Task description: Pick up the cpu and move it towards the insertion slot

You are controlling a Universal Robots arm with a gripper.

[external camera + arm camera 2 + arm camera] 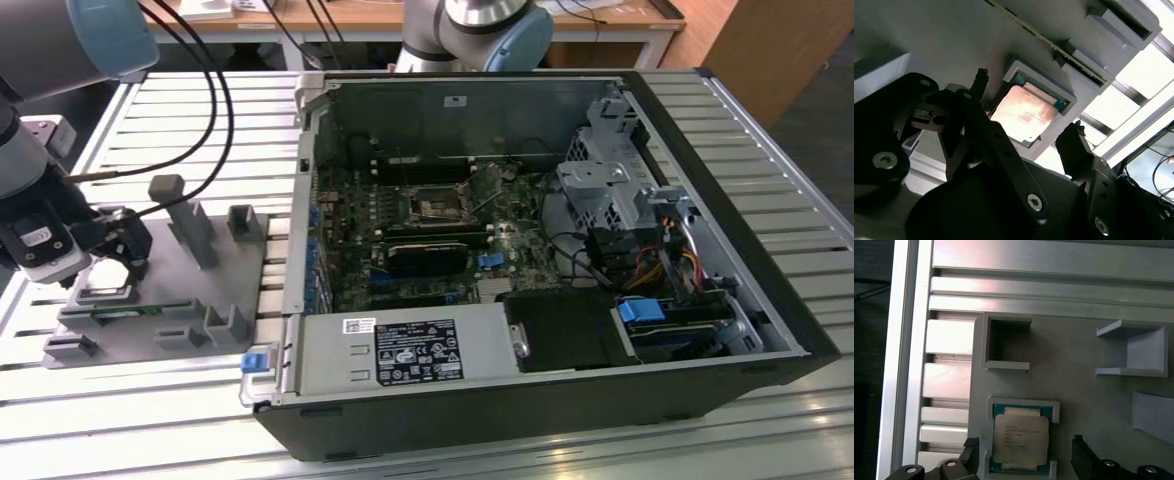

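Gripper [1024, 444] open, cpu [1020, 439] between its jaws; closing off-centre could snag the fixture [1079, 390] rim or tip it, I reckon.

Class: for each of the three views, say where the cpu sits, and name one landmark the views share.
Exterior view: under the gripper, on the grey plate at the exterior view's left; too small to make out.
First wrist view: cpu in its framed recess, between the open fingertips.
Second wrist view: cpu in the same recess, between the fingertips.
Shared landmark: the grey plate.
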